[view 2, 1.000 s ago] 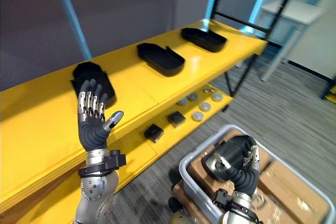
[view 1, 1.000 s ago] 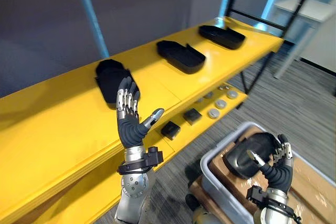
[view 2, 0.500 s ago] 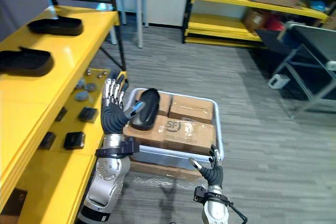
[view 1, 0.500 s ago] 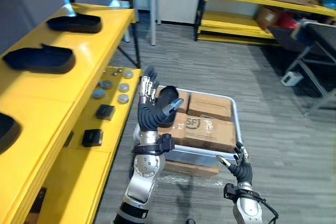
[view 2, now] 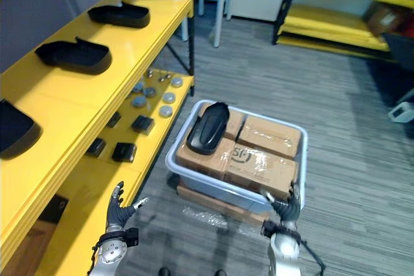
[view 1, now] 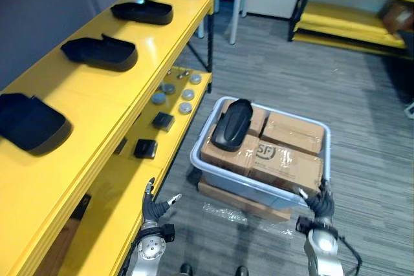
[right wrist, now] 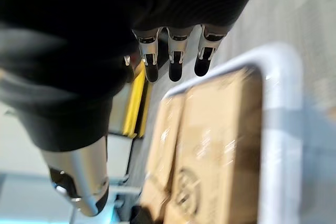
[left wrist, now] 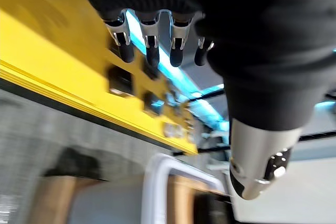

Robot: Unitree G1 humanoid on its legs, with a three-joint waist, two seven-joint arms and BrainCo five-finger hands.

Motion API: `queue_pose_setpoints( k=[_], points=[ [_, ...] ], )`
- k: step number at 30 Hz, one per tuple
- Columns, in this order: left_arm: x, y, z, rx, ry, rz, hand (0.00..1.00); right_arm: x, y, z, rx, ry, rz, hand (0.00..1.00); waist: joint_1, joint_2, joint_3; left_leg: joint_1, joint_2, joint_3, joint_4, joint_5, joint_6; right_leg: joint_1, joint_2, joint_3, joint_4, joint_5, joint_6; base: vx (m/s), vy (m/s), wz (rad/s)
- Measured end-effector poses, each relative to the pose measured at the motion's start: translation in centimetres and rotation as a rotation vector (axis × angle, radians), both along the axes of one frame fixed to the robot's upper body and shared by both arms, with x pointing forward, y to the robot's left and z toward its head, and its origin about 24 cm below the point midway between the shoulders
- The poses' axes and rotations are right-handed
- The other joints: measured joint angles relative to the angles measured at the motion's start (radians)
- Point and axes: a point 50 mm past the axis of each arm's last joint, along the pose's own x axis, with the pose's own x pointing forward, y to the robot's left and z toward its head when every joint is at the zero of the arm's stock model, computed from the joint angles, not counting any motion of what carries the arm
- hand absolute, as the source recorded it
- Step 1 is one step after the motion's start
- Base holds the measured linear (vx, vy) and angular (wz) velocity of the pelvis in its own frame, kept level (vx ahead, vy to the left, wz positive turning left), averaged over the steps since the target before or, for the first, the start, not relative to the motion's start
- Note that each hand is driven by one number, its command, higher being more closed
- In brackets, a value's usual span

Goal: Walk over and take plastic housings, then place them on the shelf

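One black plastic housing (view 1: 231, 124) is seen lying on the cardboard boxes (view 1: 288, 153) packed in a grey bin (view 1: 257, 191), toward the bin's far left corner; the bin is set on a cardboard box on the floor just right of the yellow shelf (view 1: 97, 105). Three more are laid in a row on the shelf's top board, well apart: the far housing (view 1: 142, 11), the middle housing (view 1: 100, 52) and the near housing (view 1: 29, 124). On the lower board (view 1: 123, 179), round grey discs (view 1: 186, 94) and small black blocks (view 1: 162, 121) are spread. The left hand (view 1: 154, 208) is held low beside the lower board, its fingers (left wrist: 151, 43) released and spread, with nothing grasped. The right hand (view 1: 321, 203) is held just beside the bin's near right corner, its fingers (right wrist: 177, 59) relaxed and empty.
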Motion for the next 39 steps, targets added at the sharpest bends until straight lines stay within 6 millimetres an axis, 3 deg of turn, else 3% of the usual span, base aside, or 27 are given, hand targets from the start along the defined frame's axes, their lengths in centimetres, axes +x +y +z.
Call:
queue_pose_setpoints(
  k=[2, 8, 10, 11, 14, 16, 21, 31, 36, 39],
  points=[
    [0.4, -0.5, 0.1, -0.006, -0.008, -0.041, 0.00, 3.4, 0.3, 2.9, -0.013, -0.084, 0.003, 0.00, 0.007, 0.014, 0.038, -0.041, -0.008, -0.018, -0.023, 0.034, 0.002, -0.041, -0.004, -0.014, -0.001, 0.009, -0.004, -0.15, -0.010, 0.21],
    [1.2, -2.0, 0.5, -0.017, -0.037, -0.175, 0.00, 9.3, 0.1, 10.5, -0.057, -0.230, -0.024, 0.00, 0.014, 0.059, 0.119, -0.105, -0.025, -0.023, -0.025, 0.061, 0.024, -0.100, -0.021, -0.018, -0.007, 0.044, 0.008, -0.08, 0.031, 0.05],
    [1.9, -3.0, 1.2, -0.022, -0.076, -0.238, 0.00, 11.6, -0.6, 15.2, -0.084, -0.288, -0.058, 0.00, 0.024, 0.079, 0.156, -0.144, -0.030, -0.018, -0.002, 0.062, 0.026, -0.131, -0.028, -0.011, -0.008, 0.067, 0.015, -0.06, 0.056, -0.05],
    [2.2, -3.2, 1.4, -0.018, -0.087, -0.254, 0.00, 12.0, -0.7, 16.4, -0.088, -0.307, -0.067, 0.00, 0.025, 0.084, 0.167, -0.155, -0.030, -0.017, 0.004, 0.062, 0.026, -0.139, -0.028, -0.010, -0.008, 0.077, 0.015, -0.06, 0.046, -0.05],
    [3.4, -4.4, 2.1, 0.014, -0.124, -0.345, 0.00, 13.8, -0.3, 22.9, -0.104, -0.378, -0.092, 0.00, 0.036, 0.095, 0.219, -0.221, -0.025, -0.007, 0.050, 0.053, 0.031, -0.185, -0.024, 0.011, -0.028, 0.121, 0.028, -0.05, 0.038, -0.13],
    [3.8, -5.0, 2.0, 0.019, -0.113, -0.377, 0.00, 14.3, 0.4, 24.7, -0.125, -0.386, -0.082, 0.00, 0.040, 0.096, 0.235, -0.249, -0.023, 0.004, 0.078, 0.039, 0.039, -0.203, -0.023, 0.023, -0.038, 0.136, 0.028, -0.03, 0.032, -0.21],
    [4.1, -6.4, 1.7, -0.008, -0.098, -0.425, 0.00, 14.7, 0.6, 27.0, -0.185, -0.356, -0.081, 0.00, 0.058, 0.103, 0.253, -0.329, -0.015, 0.019, 0.141, 0.014, 0.048, -0.253, -0.018, 0.048, -0.061, 0.180, 0.036, -0.03, 0.039, -0.16],
    [4.2, -7.2, 0.5, -0.054, -0.036, -0.437, 0.00, 13.1, -2.1, 34.4, -0.478, -0.365, -0.144, 0.00, 0.085, 0.140, 0.276, -0.485, -0.024, -0.012, 0.188, 0.019, 0.058, -0.355, -0.017, 0.028, -0.093, 0.204, 0.029, -0.01, 0.001, 0.07],
    [4.6, -8.0, 0.8, -0.085, -0.044, -0.439, 0.00, 12.1, -4.4, 35.3, -0.560, -0.331, -0.209, 0.00, 0.118, 0.158, 0.285, -0.528, -0.030, -0.050, 0.197, 0.021, 0.061, -0.376, -0.015, -0.012, -0.093, 0.205, 0.029, 0.05, 0.017, 0.21],
    [4.5, -8.1, 0.6, -0.089, -0.037, -0.443, 0.00, 11.9, -4.4, 35.9, -0.573, -0.322, -0.213, 0.00, 0.132, 0.166, 0.289, -0.558, -0.038, -0.066, 0.195, 0.026, 0.067, -0.397, -0.020, -0.024, -0.094, 0.205, 0.029, 0.07, 0.037, 0.19]
  ],
)
